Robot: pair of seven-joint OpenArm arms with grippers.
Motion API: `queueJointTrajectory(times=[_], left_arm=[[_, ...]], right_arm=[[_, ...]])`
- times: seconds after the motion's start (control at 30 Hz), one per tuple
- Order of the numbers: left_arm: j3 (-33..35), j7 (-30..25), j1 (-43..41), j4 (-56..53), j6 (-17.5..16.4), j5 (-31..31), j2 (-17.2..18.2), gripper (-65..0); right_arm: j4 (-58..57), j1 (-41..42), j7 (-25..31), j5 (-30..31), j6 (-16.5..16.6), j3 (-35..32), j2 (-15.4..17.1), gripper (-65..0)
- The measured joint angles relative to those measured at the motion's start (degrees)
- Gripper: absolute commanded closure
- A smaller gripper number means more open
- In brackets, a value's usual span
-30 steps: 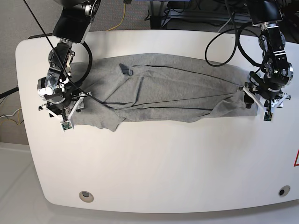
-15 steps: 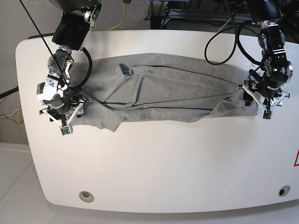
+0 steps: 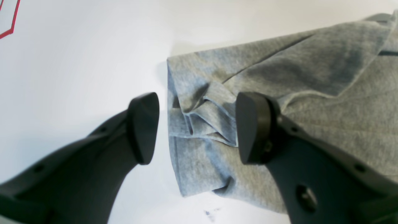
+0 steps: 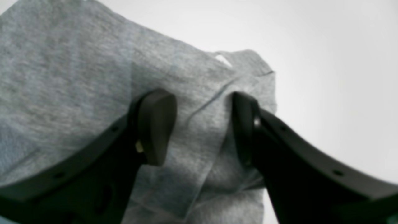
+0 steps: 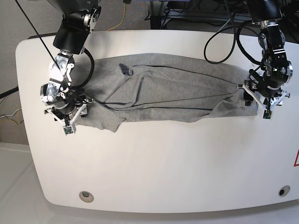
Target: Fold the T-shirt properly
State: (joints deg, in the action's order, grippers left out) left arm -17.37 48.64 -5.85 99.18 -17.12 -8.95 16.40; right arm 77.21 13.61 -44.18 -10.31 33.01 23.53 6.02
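- Left wrist view: the left gripper (image 3: pixel 196 127) is standing wide, its jaws straddling the bunched end edge of the grey T-shirt (image 3: pixel 311 93); one finger (image 3: pixel 143 127) is sitting over the bare white counter (image 3: pixel 62 77).
- Right wrist view: the right gripper (image 4: pixel 202 127) is standing parted, gripping nothing, over the T-shirt (image 4: pixel 77 77) corner.
- Base view: the T-shirt (image 5: pixel 168 93) is lying stretched across the counter (image 5: pixel 163 163) between both grippers.

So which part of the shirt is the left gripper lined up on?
On the white table, the grey T-shirt lies spread between both arms. The open left gripper straddles its bunched end edge, where small crumpled pleats contrast with smoother cloth beside them.
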Motion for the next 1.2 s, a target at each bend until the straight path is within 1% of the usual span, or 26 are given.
queueJointTrajectory(times=[0.13,0.2,0.33,0.4,0.43,0.53,0.7,1.03,1.2], left_arm=[[0.0,0.0,-0.02,0.0,0.0,0.0,0.0,-37.2],[0.0,0.0,-0.04,0.0,-0.02,-0.02,0.0,-37.2],[0.07,0.0,0.0,0.0,0.0,-0.02,0.02,-37.2],[0.07,0.0,-0.02,0.0,-0.02,0.0,0.02,-37.2],[0.07,0.02,-0.02,0.0,0.0,0.0,0.0,-37.2],[0.07,0.0,-0.02,0.0,0.0,-0.02,0.0,-37.2],[0.15,0.0,-0.02,0.0,-0.02,-0.02,0.0,-37.2],[0.15,0.0,-0.02,0.0,-0.02,-0.02,0.0,-37.2],[0.15,0.0,-0.02,0.0,-0.02,-0.02,0.02,-37.2]], right_arm=[[-0.35,-0.04,0.33,0.09,-0.07,0.07,-0.5,-29.1],[-0.42,-0.04,0.33,0.5,-0.2,0.04,-0.74,-23.8],[-0.42,-0.02,0.35,1.62,-0.17,0.02,-0.79,-7.6],[-0.42,-0.02,0.52,1.73,-0.2,0.0,-0.81,-0.8],[-0.42,-0.02,0.5,1.77,-0.2,0.0,-0.79,0.0],[-0.42,-0.02,0.48,1.73,-0.22,0.0,-0.79,-1.1],[-0.42,-0.02,0.48,1.73,-0.22,0.0,-0.79,0.0],[-0.24,-0.02,0.44,1.66,-0.22,0.0,-0.79,0.0],[2.16,-0.48,-0.22,1.6,-0.2,0.0,-0.94,0.0]])
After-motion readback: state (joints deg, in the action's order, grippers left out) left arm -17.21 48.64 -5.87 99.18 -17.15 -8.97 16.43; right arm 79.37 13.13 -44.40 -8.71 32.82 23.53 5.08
